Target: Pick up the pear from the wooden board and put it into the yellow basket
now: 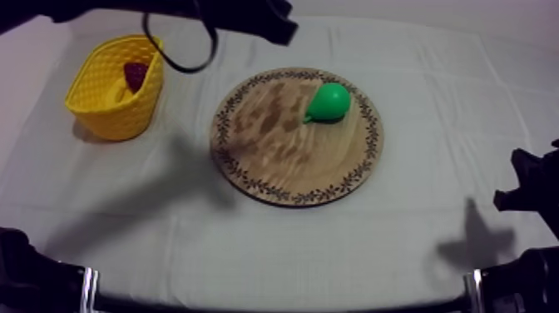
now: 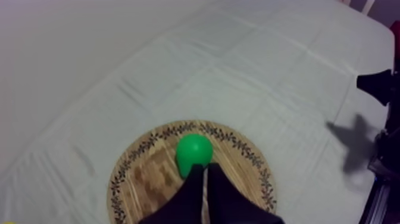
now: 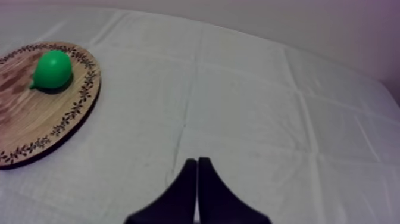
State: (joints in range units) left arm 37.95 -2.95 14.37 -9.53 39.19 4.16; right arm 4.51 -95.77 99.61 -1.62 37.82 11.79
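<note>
**Pear** (image 1: pixel 328 101): green, lying on its side on the wooden board (image 1: pixel 274 166), in the board's far-right part, narrow end toward the board's middle. Nothing touches it.

**Wooden board**: round, patterned rim, mid-table, carrying the pear alone.

**Yellow basket** (image 1: pixel 112 112): far left of the table (image 1: pixel 399 241), well apart from the board. A small red fruit (image 1: pixel 135 75) already lies inside.

**Left gripper** (image 2: pixel 205 168): fingers pressed together into a narrow wedge, holding nothing. It hangs over the board with its tips aimed at the pear, high above it.

**Right gripper** (image 3: pixel 197 161): fingers likewise together and empty, over bare cloth, well apart from the board.

**Hazards, as judged:**
- Closed fingers brought down on the pear would shove it rather than take it. They need to part before the descent.
- The pear looks smooth and rounded. A nudge could roll it across the board or off the rim onto the cloth.
- A pinch on the tapering end, or off the widest part, could squeeze the pear out sideways.
- A loose hold risks a drop on the way across the table to the basket.
- The basket looks light. A finger or the pear catching its rim could push or tip it.
- The red fruit takes up part of the basket floor. A pear let go from high up might bounce off it and out.
</note>
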